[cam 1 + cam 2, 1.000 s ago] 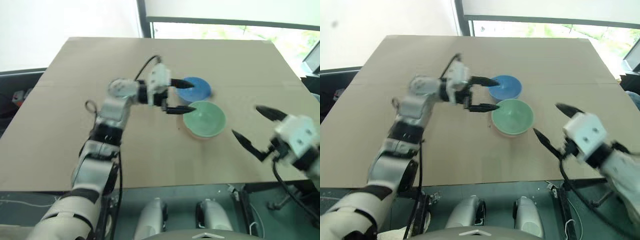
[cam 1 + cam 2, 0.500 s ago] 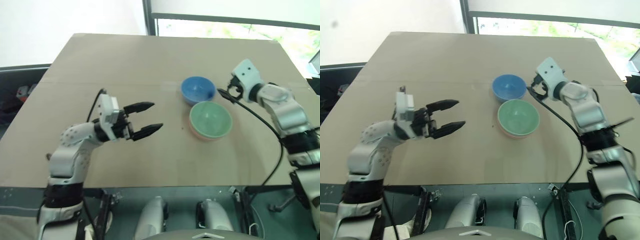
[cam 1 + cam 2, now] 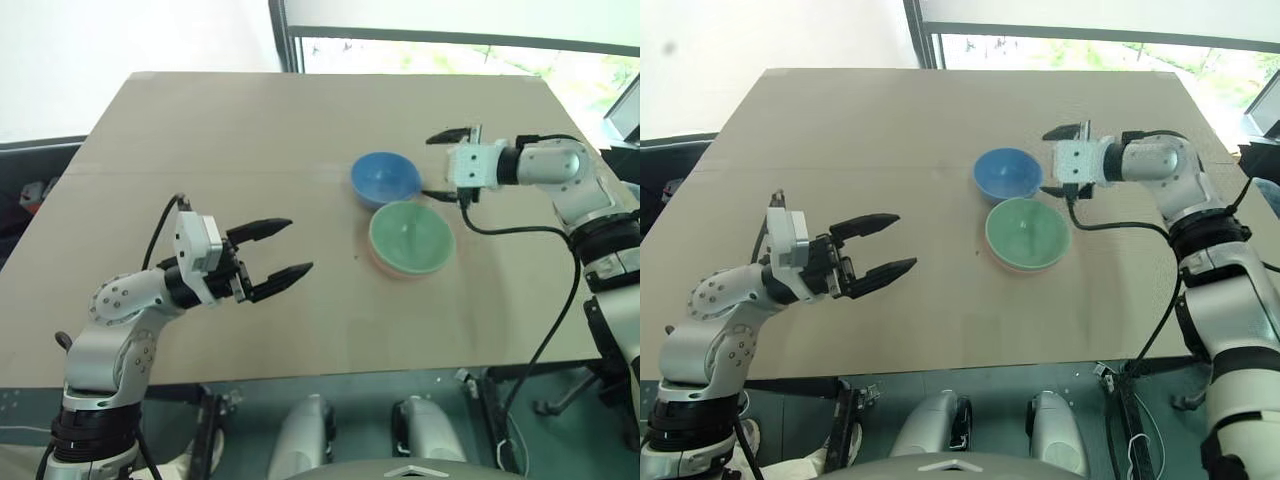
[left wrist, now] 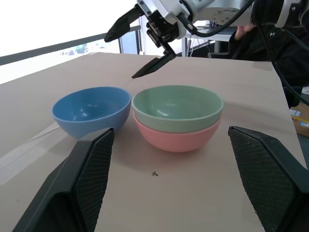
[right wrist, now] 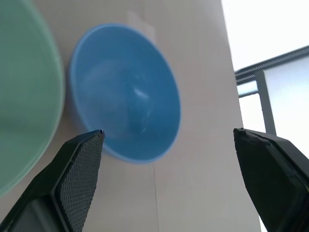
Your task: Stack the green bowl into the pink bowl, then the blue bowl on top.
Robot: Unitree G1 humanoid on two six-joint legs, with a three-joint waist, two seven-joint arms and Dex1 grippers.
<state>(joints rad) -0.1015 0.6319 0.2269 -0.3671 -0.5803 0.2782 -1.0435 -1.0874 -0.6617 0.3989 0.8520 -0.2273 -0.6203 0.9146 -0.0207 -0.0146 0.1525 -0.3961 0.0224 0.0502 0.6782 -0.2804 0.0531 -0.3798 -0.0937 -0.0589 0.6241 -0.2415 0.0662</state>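
The green bowl (image 3: 410, 237) sits nested inside the pink bowl (image 4: 176, 137), right of the middle of the tan table (image 3: 250, 130). Touching it on the far-left side stands the blue bowl (image 3: 385, 178), upright and empty. My right gripper (image 3: 438, 164) hovers open just right of the blue bowl, one finger on the far side and one on the near side, holding nothing. In the right wrist view the blue bowl (image 5: 125, 92) lies between its fingers (image 5: 77, 169). My left gripper (image 3: 298, 246) is open and empty, well left of the bowls and pointing toward them.
A taped seam (image 3: 200, 168) crosses the table from left to right behind the bowls. A small dark speck (image 3: 356, 257) lies left of the pink bowl. The table's front edge runs close below the left arm. A window frame (image 3: 420, 40) stands behind.
My left gripper has pulled away from the bowls, back toward the near left. My right arm has swung in from the near right and rolled its wrist, arriving beside the blue bowl.
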